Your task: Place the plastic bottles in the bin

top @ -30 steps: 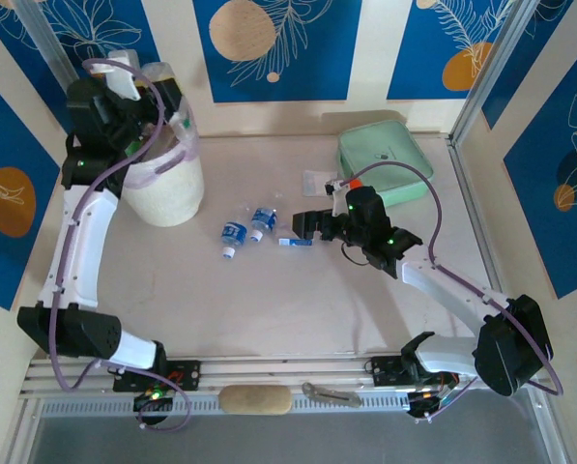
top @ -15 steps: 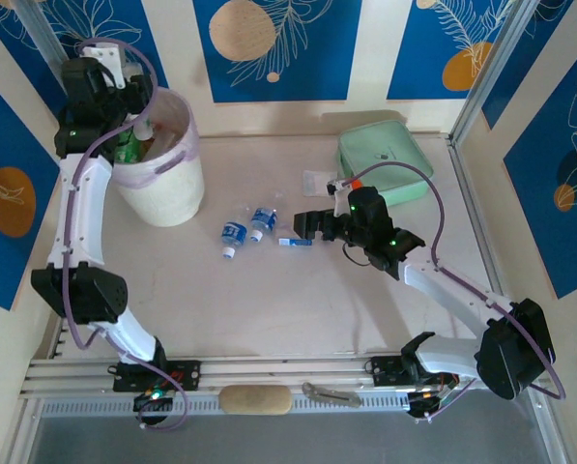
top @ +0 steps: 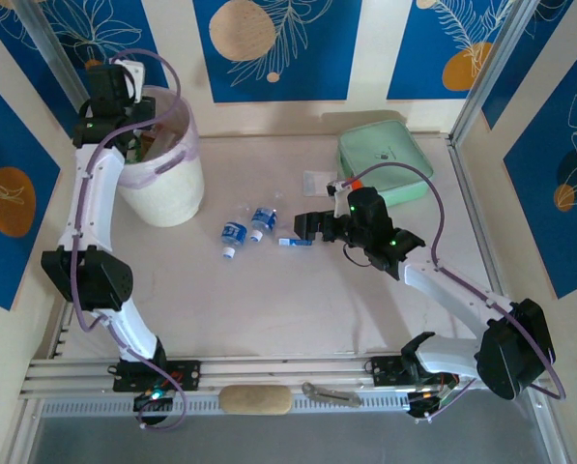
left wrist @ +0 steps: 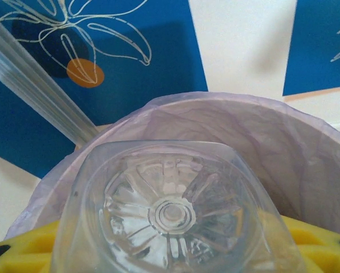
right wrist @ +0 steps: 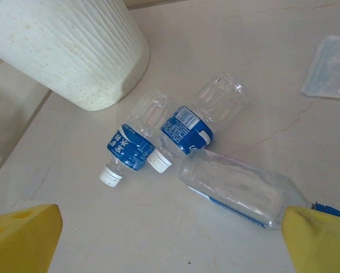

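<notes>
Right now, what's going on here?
The left gripper is shut on a clear bottle, held at the mouth of the bin over its lilac liner, not yet dropped. The right gripper is open and hovers low over the table by a flattened bottle. Two blue-label bottles lie just beyond it, near the bin.

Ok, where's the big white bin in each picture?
Top external: bin, upper left.
Left wrist: bin, its lilac bag behind the clear bottle.
Right wrist: bin, top left corner.
Shared landmark: two blue-labelled bottles near it, in top and right wrist views.
</notes>
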